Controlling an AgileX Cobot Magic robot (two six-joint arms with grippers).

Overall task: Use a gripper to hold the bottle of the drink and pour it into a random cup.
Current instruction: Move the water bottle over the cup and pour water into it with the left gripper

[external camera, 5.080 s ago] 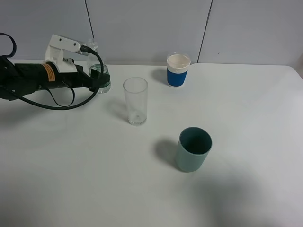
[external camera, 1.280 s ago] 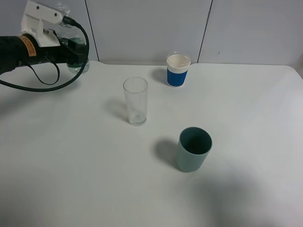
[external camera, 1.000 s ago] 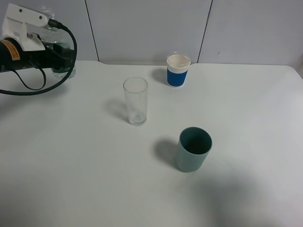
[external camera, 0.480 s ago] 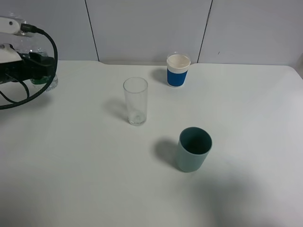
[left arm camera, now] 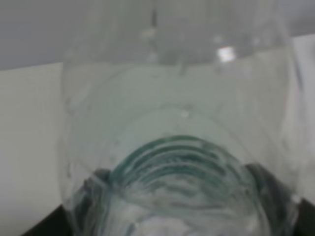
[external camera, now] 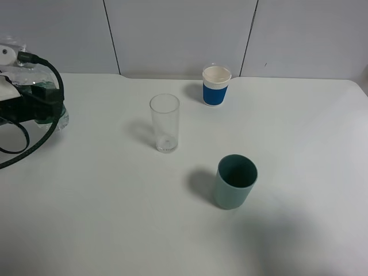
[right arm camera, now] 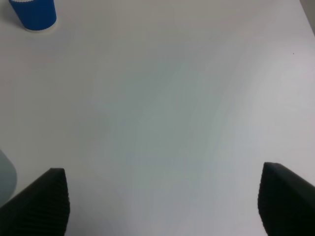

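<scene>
Exterior high, bottle (external camera: pixel 58 118): we see it roughly upright at the far left of the tabletop (external camera: pixel 115 207).
Left tool (external camera: pixel 40 100): clenched around the bottle.
Glass (external camera: pixel 165 122): well apart, to the tool's right.
Next: we judge a rightward carry, then tipping the neck over the rim.

Close-up bottle (left arm camera: pixel 177 147) blurred, left claw (external camera: pixel 40 102) partly off frame, paper cup (right arm camera: pixel 33 14) cropped

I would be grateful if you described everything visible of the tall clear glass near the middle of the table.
The tall clear glass is narrow, straight-sided and colourless, with a round open rim and a thicker base. It looks empty. It stands upright on the white table, casting a faint shadow; only the table touches it.
</scene>
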